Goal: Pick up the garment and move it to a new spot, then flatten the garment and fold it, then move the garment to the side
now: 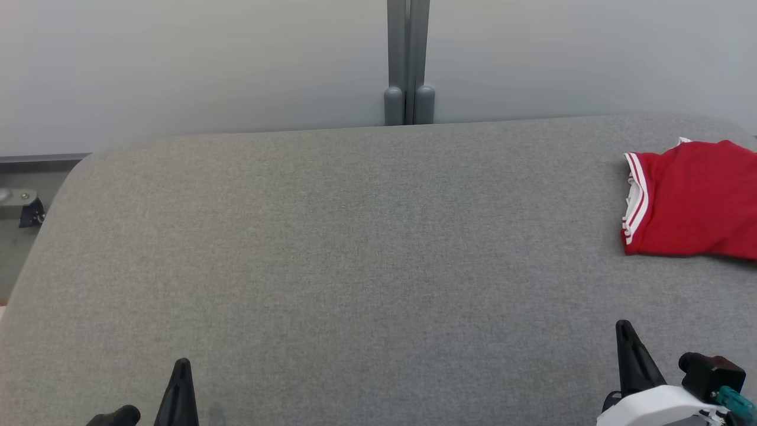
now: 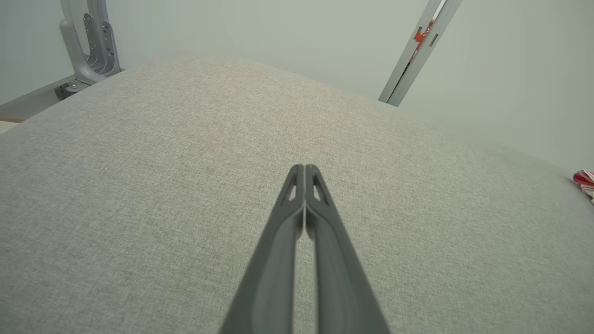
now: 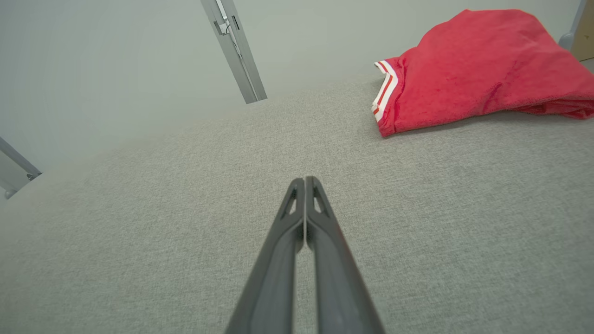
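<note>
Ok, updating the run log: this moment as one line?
garment: red, folded, far right of table | left gripper: shut, empty | right gripper: shut, empty | both clear of garment

So the base here is a big grey fabric-covered surface (image 1: 331,248), kinda like a padded table, rounded at the far corners. Its back edge runs just in front of the grey post (image 1: 408,59). Lying on it is a red garment (image 1: 692,201) with white-striped trim, loosely folded, sitting well off to the right of the post, with the striped edge on the post's side.
</note>
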{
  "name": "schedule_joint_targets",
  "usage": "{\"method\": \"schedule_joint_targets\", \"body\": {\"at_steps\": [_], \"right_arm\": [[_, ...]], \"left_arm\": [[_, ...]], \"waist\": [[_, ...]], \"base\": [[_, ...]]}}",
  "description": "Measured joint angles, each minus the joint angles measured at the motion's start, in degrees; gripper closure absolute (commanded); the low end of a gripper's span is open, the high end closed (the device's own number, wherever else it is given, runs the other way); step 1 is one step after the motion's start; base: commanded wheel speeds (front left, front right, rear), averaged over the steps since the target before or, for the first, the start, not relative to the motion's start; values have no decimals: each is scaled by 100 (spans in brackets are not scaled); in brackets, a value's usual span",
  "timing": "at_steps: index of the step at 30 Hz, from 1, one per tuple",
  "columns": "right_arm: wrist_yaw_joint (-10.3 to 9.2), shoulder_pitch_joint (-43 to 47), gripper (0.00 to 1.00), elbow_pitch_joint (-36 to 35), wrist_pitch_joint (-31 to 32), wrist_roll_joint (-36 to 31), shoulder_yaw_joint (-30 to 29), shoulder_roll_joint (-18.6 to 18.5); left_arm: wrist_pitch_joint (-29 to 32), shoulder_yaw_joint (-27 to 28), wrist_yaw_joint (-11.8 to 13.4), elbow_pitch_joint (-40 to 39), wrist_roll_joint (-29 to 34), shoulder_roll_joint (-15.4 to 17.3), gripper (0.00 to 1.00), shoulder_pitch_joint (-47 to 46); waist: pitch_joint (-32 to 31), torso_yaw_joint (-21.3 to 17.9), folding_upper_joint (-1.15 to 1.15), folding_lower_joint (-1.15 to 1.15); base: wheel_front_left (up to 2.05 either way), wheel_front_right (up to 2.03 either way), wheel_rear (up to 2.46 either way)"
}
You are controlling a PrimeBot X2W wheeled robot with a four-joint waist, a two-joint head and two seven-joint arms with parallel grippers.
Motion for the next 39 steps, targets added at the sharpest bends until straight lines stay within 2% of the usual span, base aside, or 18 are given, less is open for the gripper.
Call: {"method": "schedule_joint_targets", "body": {"at_steps": [18,39], "right_arm": [[0,-244,100,-22,417,1820,-15,-1],[-1,-492,100,-31,836,3498,-63,-7]], "left_arm": [[420,105,-44,-1,-1683,0,100,-320],[849,241,-85,12,-3218,1,100,-624]], "waist": [[26,-57,0,0],[55,-122,0,0]], "base": [[0,0,0],[0,0,0]]}}
